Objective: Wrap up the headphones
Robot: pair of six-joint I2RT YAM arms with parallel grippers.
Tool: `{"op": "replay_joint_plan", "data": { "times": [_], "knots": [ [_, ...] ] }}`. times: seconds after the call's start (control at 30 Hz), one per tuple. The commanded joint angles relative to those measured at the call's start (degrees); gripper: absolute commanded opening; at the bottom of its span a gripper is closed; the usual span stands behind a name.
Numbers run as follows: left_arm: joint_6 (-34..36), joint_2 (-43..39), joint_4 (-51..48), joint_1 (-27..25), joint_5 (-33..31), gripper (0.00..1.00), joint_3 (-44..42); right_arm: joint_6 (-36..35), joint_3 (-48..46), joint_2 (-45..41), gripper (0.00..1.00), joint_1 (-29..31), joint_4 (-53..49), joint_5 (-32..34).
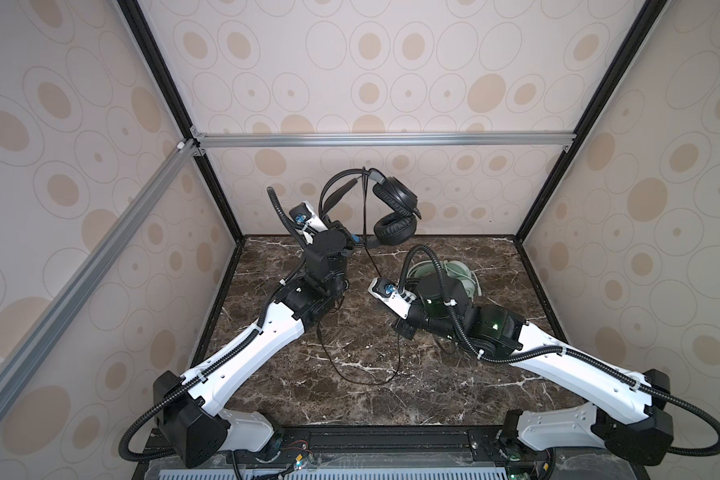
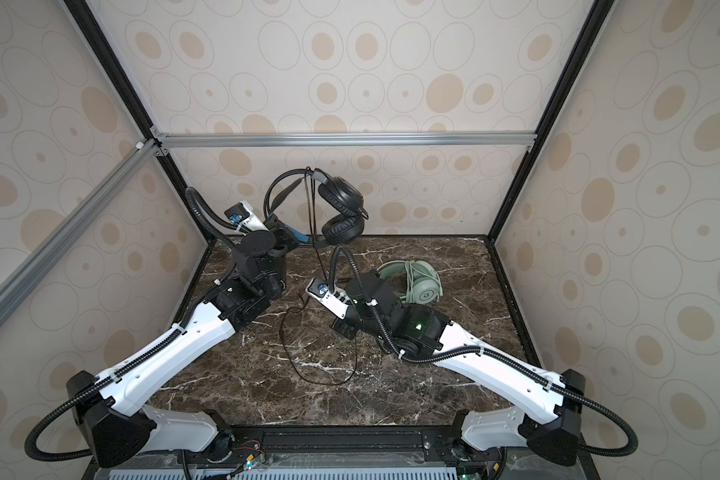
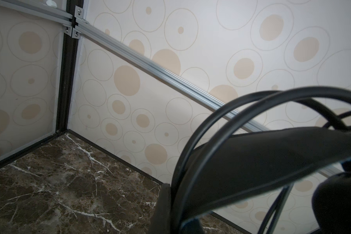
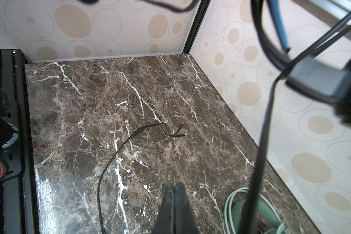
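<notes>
My left gripper [image 1: 347, 244] [image 3: 177, 214] is shut on the headband of the black headphones [image 1: 393, 202] [image 2: 341, 203] and holds them up off the table near the back wall. Their thin black cord [image 1: 362, 376] [image 4: 109, 162] drops from the headband past my right wrist and lies in a loose loop on the marble, the plugs [image 4: 179, 131] lying free. The mint-green headphones [image 1: 464, 274] [image 2: 412, 277] [image 4: 245, 210] lie flat on the table behind my right arm, pale cord coiled on them. My right gripper [image 1: 404, 330] [image 4: 173, 189] hovers low over the table, shut on nothing.
The dark marble table [image 1: 454, 395] is enclosed by patterned walls on three sides, with black corner posts and an aluminium rail [image 1: 383, 139] across the back wall. A black base rail [image 1: 391, 440] runs along the front edge between the two arm mounts.
</notes>
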Motion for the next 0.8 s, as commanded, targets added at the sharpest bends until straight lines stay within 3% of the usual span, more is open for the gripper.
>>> {"op": "replay_joint_plan", "data": {
  "times": [0.0, 0.13, 0.5, 0.77],
  "knots": [
    [3.24, -0.94, 0.34, 0.42, -2.49, 0.0, 0.19, -2.4, 3.82, 0.76, 0.0, 0.69, -3.81, 2.08],
    [9.32, -1.74, -4.73, 0.26, -0.83, 0.0, -0.18, -3.09, 5.26, 1.61, 0.0, 0.69, -5.32, 4.12],
    [28.39, -4.67, -16.39, -2.37, -4.78, 0.0, 0.97, -5.57, 2.48, 1.62, 0.0, 0.66, -5.33, 7.95],
    [34.47, -5.1, -24.83, -2.52, 4.03, 0.0, 4.22, -6.98, 2.0, 2.33, 0.0, 0.35, -4.59, 10.08]
  ]
}}
